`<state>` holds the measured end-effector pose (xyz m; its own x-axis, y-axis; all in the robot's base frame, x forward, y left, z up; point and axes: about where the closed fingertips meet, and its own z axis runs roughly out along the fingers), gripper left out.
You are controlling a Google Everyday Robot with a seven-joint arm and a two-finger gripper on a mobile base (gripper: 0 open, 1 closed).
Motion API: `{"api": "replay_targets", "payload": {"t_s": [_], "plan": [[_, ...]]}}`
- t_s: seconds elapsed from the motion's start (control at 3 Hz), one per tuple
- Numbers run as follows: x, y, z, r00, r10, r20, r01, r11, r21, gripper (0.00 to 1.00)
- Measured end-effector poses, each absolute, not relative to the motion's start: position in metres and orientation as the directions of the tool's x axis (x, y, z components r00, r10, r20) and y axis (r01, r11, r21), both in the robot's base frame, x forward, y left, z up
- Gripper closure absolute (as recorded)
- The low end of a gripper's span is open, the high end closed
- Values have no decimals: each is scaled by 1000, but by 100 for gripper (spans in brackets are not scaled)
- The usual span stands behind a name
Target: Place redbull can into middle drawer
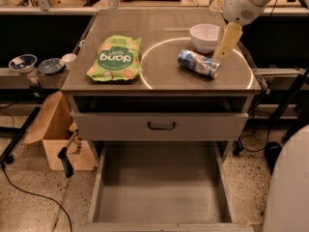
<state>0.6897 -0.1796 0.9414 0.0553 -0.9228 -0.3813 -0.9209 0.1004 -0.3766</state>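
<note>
Hovering nr redbull can (199,63) over grey cabinet top (161,28): hand (223,52); speckled floor (29,182).

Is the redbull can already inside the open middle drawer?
No, the redbull can lies on its side on the cabinet top, in front of the white bowl, with the gripper close over one end.
</note>
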Motion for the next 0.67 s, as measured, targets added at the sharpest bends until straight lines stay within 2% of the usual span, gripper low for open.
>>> {"api": "replay_targets", "payload": {"t_s": [0.67], "plan": [[701,-166,904,64,-889,-453,-937,102,-333,0]]}}
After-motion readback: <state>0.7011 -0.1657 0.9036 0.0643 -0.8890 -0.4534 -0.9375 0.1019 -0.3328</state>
